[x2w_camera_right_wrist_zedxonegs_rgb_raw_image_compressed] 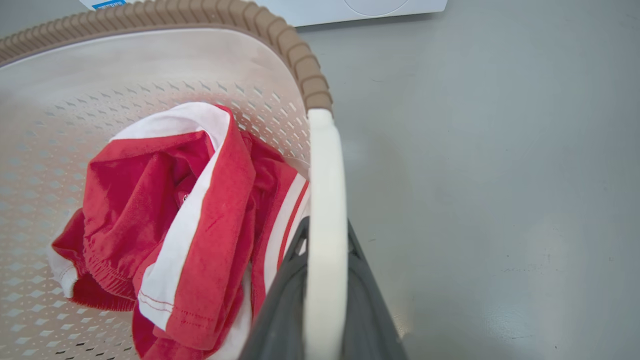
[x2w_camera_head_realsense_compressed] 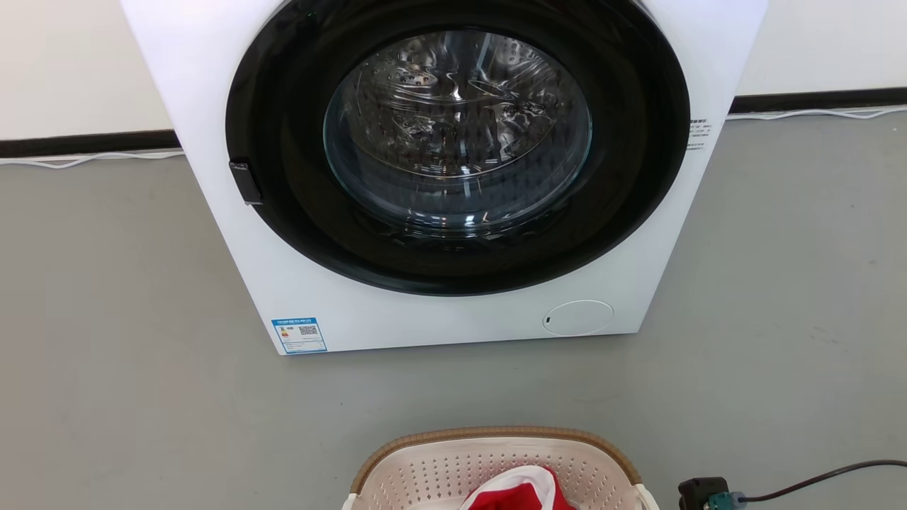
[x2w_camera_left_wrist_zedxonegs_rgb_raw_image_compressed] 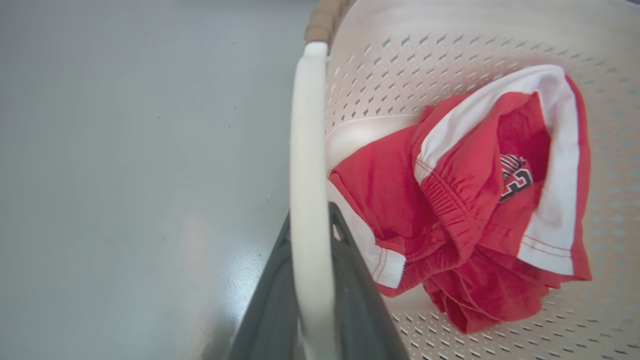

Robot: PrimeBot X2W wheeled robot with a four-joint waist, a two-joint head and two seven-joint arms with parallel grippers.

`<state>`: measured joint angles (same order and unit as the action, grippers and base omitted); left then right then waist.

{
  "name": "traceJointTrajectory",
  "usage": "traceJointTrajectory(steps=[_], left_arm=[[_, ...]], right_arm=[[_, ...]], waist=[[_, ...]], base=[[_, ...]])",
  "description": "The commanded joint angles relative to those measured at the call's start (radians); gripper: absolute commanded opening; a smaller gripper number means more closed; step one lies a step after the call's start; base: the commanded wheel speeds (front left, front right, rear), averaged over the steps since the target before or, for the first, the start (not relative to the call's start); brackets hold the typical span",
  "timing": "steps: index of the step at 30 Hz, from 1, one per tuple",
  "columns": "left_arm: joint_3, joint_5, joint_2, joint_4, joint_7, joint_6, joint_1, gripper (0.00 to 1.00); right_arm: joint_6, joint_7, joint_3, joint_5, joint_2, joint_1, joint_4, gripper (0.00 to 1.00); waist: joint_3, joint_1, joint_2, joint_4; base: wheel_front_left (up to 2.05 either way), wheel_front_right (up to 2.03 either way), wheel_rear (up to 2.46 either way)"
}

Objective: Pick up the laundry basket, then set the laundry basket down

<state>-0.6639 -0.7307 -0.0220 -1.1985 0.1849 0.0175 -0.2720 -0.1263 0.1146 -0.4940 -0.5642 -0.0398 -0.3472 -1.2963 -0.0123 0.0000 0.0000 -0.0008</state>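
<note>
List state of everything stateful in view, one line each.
laundry basket: upright, loaded; lifted or on the floor, cannot tell.
red and white garment: crumpled inside the basket.
left pincer: closed on the left white handle.
right pincer: closed on the right white handle.
washing machine door: shut.

The laundry basket [x2w_camera_head_realsense_compressed: 496, 433] is cut off by the head view's bottom edge, the washing machine [x2w_camera_head_realsense_compressed: 234, 283] by its top, and the blue label [x2w_camera_head_realsense_compressed: 300, 335] cannot be read.
</note>
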Motion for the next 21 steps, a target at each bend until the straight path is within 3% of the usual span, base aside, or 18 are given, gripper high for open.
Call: traceJointTrajectory(steps=[1, 21], left_arm=[[0.021, -0.004, -0.028, 0.002, 0.017, 0.013, -0.021, 0.00], [-0.023, -0.052, -0.028, -0.013, 0.038, 0.015, -0.042, 0.00]], right_arm=[[-0.004, 0.013, -0.027, -0.010, -0.010, -0.009, 0.007, 0.00], [-0.004, 0.024, -0.048, -0.031, -0.010, -0.018, 0.006, 0.00]], waist=[[0.000, 0.0000, 0.0000, 0.000], [-0.003, 0.0000, 0.0000, -0.005]], base=[[0.00, 0.00, 0.00], [0.00, 0.00, 0.00]])
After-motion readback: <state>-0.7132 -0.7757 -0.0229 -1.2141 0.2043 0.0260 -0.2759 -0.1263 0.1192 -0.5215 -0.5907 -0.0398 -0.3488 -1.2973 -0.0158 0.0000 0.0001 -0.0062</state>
